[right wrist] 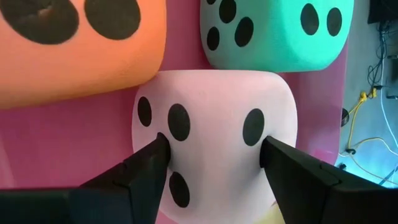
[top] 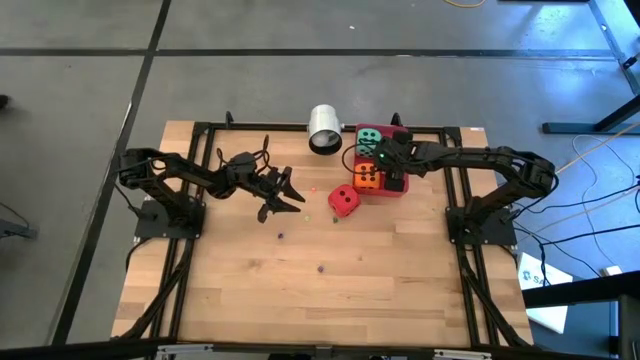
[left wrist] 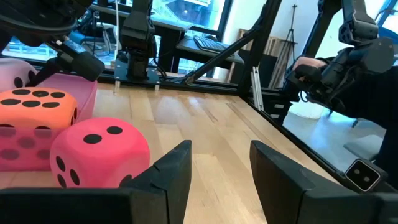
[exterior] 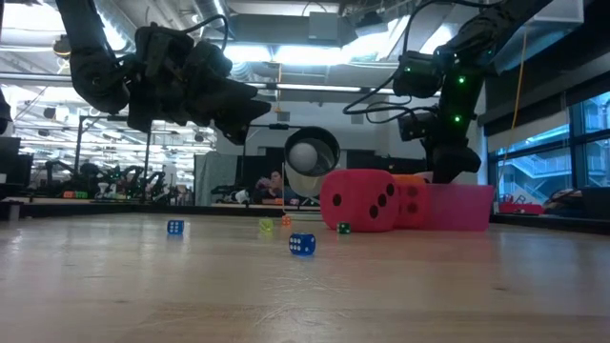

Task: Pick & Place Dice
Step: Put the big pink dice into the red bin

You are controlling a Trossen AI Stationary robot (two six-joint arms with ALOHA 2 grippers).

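Three of the dice sit in the flat red tray [top: 392, 190] at the table's far right. The orange die [right wrist: 74, 43] and the green die [right wrist: 273, 31] lie side by side, and the pink die [right wrist: 211, 124] lies against both. My right gripper [right wrist: 214, 149] stands over the tray, shut on the pink die. The red die [top: 344, 200] rests on the table just left of the tray. My left gripper [top: 285, 190] hovers open above the table, left of the red die [left wrist: 99, 152]. My right gripper pinches the pink die between its two fingers, one fingertip [right wrist: 155, 155] on each of two opposite sides [right wrist: 140, 134]. The fingers come from above, pointing down. The die's soft sides look pressed in at the fingertips. The die sits over the tray floor, beside the orange and green dice.
A white cup [top: 325, 128] lies on its side near the table's far edge, left of the tray. Several tiny dice, among them a blue one [exterior: 301, 244], lie scattered on the wood in front of the red die. Bare wood stretches toward the near edge.
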